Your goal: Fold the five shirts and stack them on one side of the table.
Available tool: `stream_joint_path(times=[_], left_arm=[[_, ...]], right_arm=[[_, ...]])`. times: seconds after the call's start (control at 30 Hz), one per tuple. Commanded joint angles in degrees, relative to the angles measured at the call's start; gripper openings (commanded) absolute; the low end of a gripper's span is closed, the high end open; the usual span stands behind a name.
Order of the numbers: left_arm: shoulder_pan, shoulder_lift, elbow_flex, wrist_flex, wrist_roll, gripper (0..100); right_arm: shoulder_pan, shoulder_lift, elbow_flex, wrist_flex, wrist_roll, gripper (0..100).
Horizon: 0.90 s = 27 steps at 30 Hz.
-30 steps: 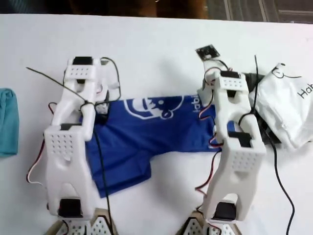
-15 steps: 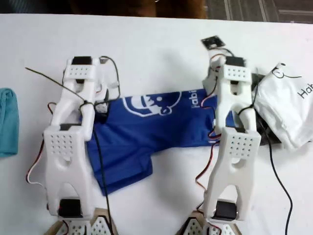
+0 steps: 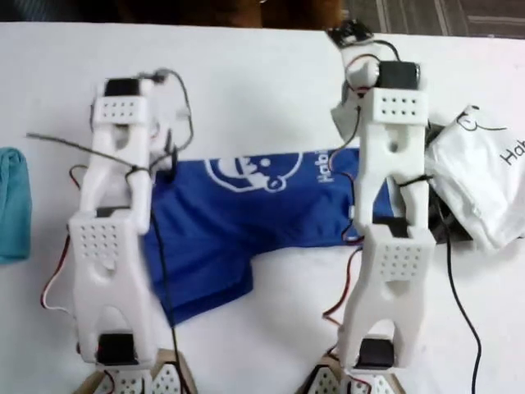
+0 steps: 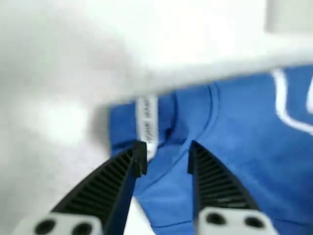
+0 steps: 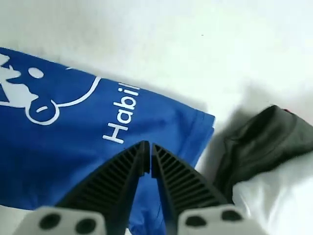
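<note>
A blue shirt (image 3: 246, 213) with a white print lies spread across the middle of the table, between the two arms. My left gripper (image 4: 166, 156) is open, its fingers standing either side of the shirt's collar (image 4: 168, 127) and white label (image 4: 146, 120). My right gripper (image 5: 149, 159) is shut, its tips just over the blue shirt (image 5: 73, 137) near the printed letters and the sleeve hem. Whether it pinches cloth, I cannot tell. In the high view the left arm (image 3: 115, 164) covers the shirt's left end and the right arm (image 3: 394, 148) crosses its right end.
A crumpled white shirt (image 3: 484, 180) lies at the right edge on top of a dark garment (image 5: 264, 142). A teal shirt (image 3: 12, 205) sits at the left edge. Bare white table (image 3: 246, 82) stretches along the far side.
Both arms have stretched out toward the far side of the table. The blue shirt's top edge has shifted a little that way and lies flatter.
</note>
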Motion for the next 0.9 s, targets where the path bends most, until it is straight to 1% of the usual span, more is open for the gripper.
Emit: stream_joint_path(times=[0.0,0.13,0.27,0.4,0.5,0.7,0.87], left_arm=[[-1.4,-2.1,-3.6,1.2,-0.8,19],[-0.8,-4.7,1.1,1.2,-6.2,18],[-1.5,-11.6,6.9,1.2,-5.3,18],[-3.9,-23.5,9.8,1.0,-5.2,18],[-5.6,-33.0,13.7,1.0,-5.3,18],[-9.9,-51.8,30.8,0.8,-5.5,18],[-12.2,-68.8,43.7,-2.4,-14.9,18]], right_arm=[[0.1,-7.3,-2.0,1.8,-2.4,1.9],[1.1,-10.9,1.5,2.1,-3.1,1.9],[1.3,-16.8,10.3,2.1,-3.1,1.9],[1.4,-26.6,19.5,1.4,-3.1,1.9],[1.9,-34.7,27.6,-1.1,-3.0,1.9],[5.5,-51.2,50.1,-7.4,-3.0,1.9],[9.6,-68.3,67.2,-10.9,-2.5,1.9]])
